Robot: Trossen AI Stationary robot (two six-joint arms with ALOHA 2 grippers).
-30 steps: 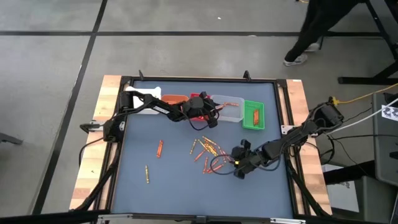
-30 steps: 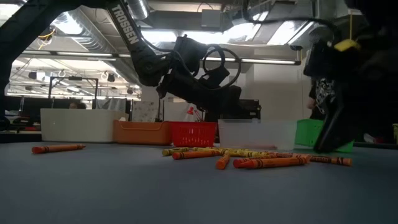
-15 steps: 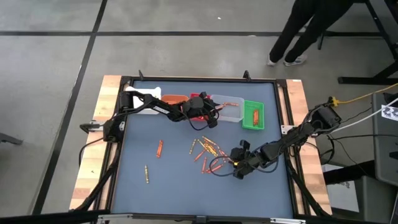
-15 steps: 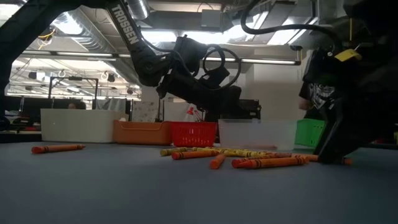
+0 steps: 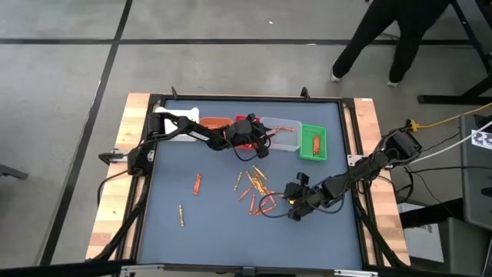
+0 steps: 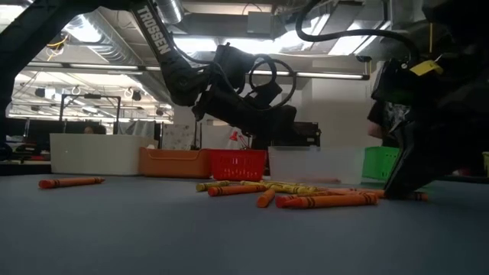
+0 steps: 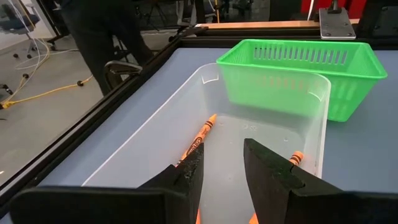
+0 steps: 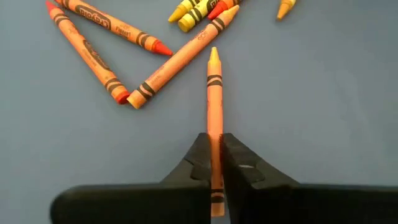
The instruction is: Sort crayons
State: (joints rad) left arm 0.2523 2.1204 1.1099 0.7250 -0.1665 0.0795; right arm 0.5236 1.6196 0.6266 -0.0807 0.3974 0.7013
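1. The right gripper [image 8: 215, 163] sits low on the blue surface [image 5: 215, 223], toward its right front part, with its fingers closed on an orange crayon [image 8: 214, 112] that has a yellowish tip.
2. That crayon lies flat on the surface and points away from the gripper.
3. Just beyond it lies a loose scatter of crayons [image 5: 254, 185] near the middle of the surface, orange-red and yellow.
4. 2 more crayons lie apart on the left side: 1 orange [image 5: 197, 183], 1 yellowish [image 5: 182, 216].
5. The left gripper [image 7: 221, 165] hovers over the clear bin [image 7: 273, 134] at the back, its fingers narrowly apart and holding nothing.
6. The clear bin holds an orange crayon [image 7: 198, 140].
7. The green bin [image 5: 314, 142] beside it also holds crayons.
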